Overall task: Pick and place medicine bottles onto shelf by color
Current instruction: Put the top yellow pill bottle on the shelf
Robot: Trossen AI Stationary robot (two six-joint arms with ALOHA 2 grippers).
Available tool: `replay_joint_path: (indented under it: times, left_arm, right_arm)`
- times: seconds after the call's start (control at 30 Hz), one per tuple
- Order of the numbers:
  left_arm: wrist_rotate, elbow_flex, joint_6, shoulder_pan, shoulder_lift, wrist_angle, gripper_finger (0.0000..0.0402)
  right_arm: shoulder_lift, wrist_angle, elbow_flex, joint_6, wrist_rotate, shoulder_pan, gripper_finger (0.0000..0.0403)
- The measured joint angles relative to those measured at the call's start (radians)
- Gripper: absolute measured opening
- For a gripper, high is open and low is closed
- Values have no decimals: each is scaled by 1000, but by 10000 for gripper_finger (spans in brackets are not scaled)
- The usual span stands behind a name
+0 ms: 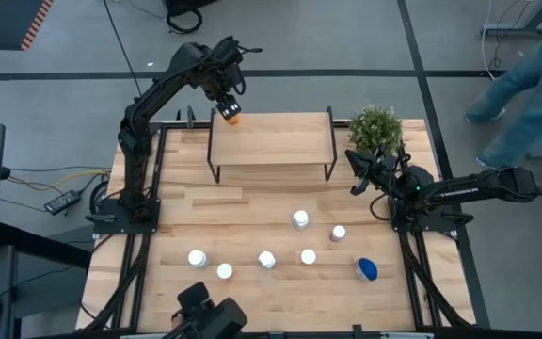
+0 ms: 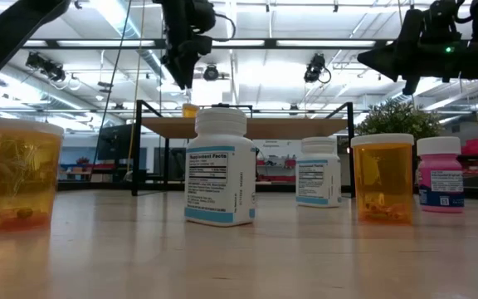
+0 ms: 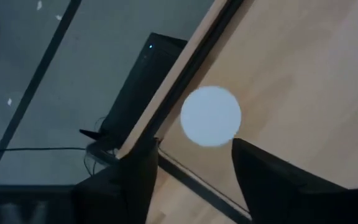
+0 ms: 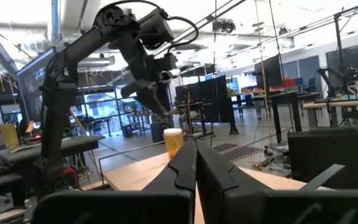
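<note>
- my two arms are dark, almost black, built of jointed tubular links.
- black cables loop along my left arm's upper links.
- small green lights glow on my right arm.

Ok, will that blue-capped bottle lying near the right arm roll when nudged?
Likely yes: the blue-capped bottle appears to lie on its side on the table, so its round body could roll. Probably light, so it may skid before a pincer closes.
</note>
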Motion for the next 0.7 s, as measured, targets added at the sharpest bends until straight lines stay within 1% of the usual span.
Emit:
replay_joint_path:
  times: [0.33,0.47,0.53,0.7]
  left_arm:
    - [-1,-2,28,-1,54,20,63]
    - [-2,-1,33,1,53,21,16]
    - [0,-1,35,4,53,17,6]
    - [-2,-1,50,19,55,-1,10]
  right_arm:
    - [0,0,0,0,0,0,10]
    - [0,0,0,0,0,0,10]
    - [0,0,0,0,0,0,10]
    - [0,0,0,0,0,0,10]
